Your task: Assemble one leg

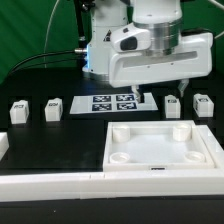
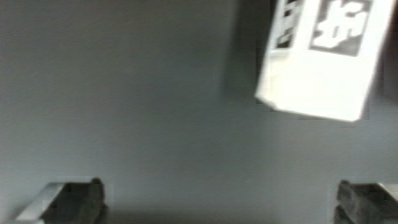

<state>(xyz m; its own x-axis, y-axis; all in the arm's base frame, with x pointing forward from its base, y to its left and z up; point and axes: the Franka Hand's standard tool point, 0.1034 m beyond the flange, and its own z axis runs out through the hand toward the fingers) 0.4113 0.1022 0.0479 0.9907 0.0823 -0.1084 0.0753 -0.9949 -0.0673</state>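
Several small white legs with marker tags stand in a row on the dark table. Two are on the exterior view's left and two on its right. My gripper hangs near the inner leg of the right pair. In the wrist view one leg lies ahead of the gripper, apart from it. The two dark fingertips stand wide apart with only bare table between them. The gripper is open and empty.
The large white square tray with round corner sockets lies at the front right. The marker board lies behind it at the centre. A long white rail runs along the whole front.
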